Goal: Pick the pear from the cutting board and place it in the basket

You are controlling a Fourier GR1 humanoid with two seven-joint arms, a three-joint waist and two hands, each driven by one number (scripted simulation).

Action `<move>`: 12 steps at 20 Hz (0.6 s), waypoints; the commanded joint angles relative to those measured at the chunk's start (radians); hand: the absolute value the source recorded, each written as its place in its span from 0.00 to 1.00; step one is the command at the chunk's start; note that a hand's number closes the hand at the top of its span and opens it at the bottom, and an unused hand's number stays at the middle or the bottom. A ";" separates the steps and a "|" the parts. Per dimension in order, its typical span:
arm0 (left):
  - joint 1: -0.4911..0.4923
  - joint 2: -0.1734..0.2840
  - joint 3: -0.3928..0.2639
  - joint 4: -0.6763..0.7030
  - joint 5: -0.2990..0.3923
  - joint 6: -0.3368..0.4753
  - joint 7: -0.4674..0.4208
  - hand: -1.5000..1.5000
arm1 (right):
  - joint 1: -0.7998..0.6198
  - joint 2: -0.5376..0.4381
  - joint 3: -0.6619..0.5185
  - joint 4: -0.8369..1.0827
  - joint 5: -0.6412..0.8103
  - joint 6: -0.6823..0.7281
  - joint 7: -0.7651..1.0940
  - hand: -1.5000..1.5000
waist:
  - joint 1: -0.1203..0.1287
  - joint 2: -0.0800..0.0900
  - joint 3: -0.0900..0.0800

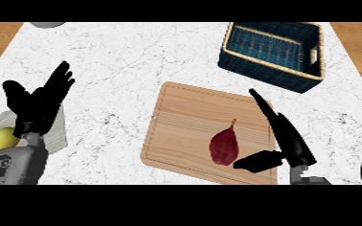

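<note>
- Two hands show in my head view, one at each side of the white marble table (127, 57).
- I see the pear (225, 145), dark red with a thin stem pointing up, lying on the lower right part of the wooden cutting board (187, 119).
- My right hand (286, 141) is over the board's right edge, fingers straight and pointing toward the far side, thumb stuck out left just below the pear. It holds nothing; I cannot tell whether the thumb touches the fruit.
- My left hand (39, 103) is at the left edge, fingers up and spread, open and resting.
- I see the dark blue woven basket (272, 72) with a tan rim beyond the board at upper right, well apart from the pear.
- Something yellow (5, 138) sits on a pale surface at far left, partly behind my left forearm.
</note>
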 commanded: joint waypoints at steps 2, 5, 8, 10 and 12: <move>-0.028 -0.059 -0.032 0.021 -0.057 0.041 -0.015 0.50 | 0.055 -0.010 -0.003 0.007 -0.024 0.024 -0.106 0.00 | -0.002 0.000 0.000; 0.022 -0.016 0.020 -0.023 -0.019 -0.027 0.015 0.50 | 0.103 -0.012 0.000 -0.038 -0.024 0.034 -0.130 0.00 | 0.000 -0.001 0.000; 0.029 -0.008 0.033 -0.074 -0.006 -0.039 0.063 0.50 | 0.057 0.038 0.038 0.012 0.018 -0.010 -0.121 0.00 | 0.002 0.000 0.000; -0.004 0.001 0.048 -0.027 -0.002 -0.057 0.051 0.50 | 0.116 0.045 0.102 -0.064 0.075 -0.018 -0.067 0.00 | 0.000 0.000 0.000; 0.022 -0.033 0.014 -0.085 -0.032 -0.018 0.075 0.50 | 0.060 0.051 0.068 0.060 0.109 -0.066 -0.107 0.00 | 0.003 0.000 0.000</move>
